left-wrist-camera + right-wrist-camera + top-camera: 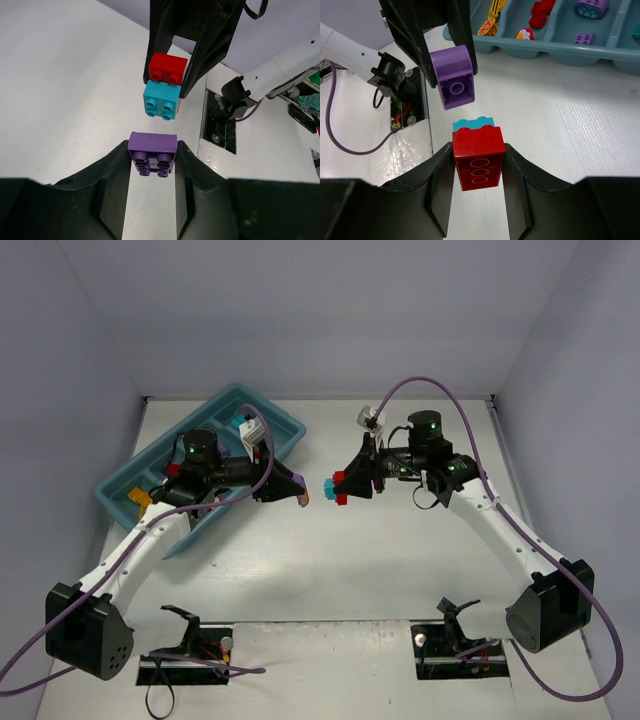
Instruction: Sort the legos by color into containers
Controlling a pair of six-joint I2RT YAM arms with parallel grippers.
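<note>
Facing each other above the middle of the white desk (330, 570), two sets of legos hang close together without touching. The squarish purple plastic brick (152, 150) turns its hollow underside, with one round tube in it, towards the other arm, and its studs point back at its own wrist. Its top edge looks rounded in the right wrist view. It sits squarely between the fingertips of the left pincer (152, 154), clamped on two opposite sides with the fingers narrow around it.

Opposite, a glossy red plastic brick (479, 157) and a small teal plastic brick (161, 100) are joined into a short stack. The stack's long axis lies across the line between the two arms, teal side leading towards the purple brick. The teal brick's four studs face the purple brick, and a row of three ovals shows on the red brick's underside. The right pincer (479, 160) is closed on the red brick alone; the teal one juts out past the fingertips.

Off to the far left of the desk, behind the left arm, lies the long teal-blue plastic tray (285, 423), set diagonally. Seen from the right wrist, its compartments hold orange-yellow pieces (492, 15), red pieces (540, 12) and purple pieces (592, 7).
</note>
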